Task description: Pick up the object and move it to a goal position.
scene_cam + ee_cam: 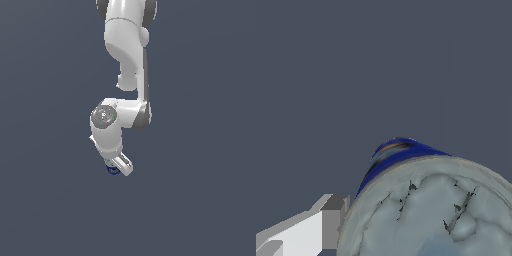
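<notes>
In the exterior view the arm reaches down from above, and my gripper (119,167) is at its lower end. A sliver of the dark blue can (112,170) shows just under the hand; the rest is hidden by it. In the wrist view the can (431,210) fills the near corner, with its silvery-grey flat top very close to the camera. A strip of the blue label with a hint of red shows above the top. One white and grey finger (326,222) lies right against the can's side. The other finger is hidden. The gripper looks shut on the can.
A plain dark grey-blue floor (200,200) lies all around the arm in both views. The white arm links (127,45) stretch from the top of the exterior view down to the hand. No goal marker shows.
</notes>
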You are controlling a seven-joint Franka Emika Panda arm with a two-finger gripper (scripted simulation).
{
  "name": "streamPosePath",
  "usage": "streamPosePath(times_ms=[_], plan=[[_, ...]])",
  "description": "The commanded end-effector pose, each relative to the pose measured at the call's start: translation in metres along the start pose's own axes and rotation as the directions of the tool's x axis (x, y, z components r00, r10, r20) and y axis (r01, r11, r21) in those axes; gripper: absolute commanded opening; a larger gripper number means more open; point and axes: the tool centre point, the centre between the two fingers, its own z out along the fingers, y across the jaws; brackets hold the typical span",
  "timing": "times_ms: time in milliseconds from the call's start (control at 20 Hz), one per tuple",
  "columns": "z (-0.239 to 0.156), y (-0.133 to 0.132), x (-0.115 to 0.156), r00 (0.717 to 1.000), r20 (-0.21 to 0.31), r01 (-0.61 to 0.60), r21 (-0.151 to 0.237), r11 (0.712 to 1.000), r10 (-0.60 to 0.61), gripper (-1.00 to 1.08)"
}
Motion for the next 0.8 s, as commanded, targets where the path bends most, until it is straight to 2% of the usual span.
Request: streamPosePath(times_ms=[0,50,750], plan=[[-0.0004,-0.0008,0.001,1.0,-0.001,0.0,0.001,1.0,0.0,1.0],[-0.0004,-0.0008,0.001,1.0,-0.001,0.0,0.001,1.0,0.0,-1.0],[-0.0043,-0.0004,-0.0005,1.0,-0.001,0.0,0.001,1.0,0.0,-1.0]])
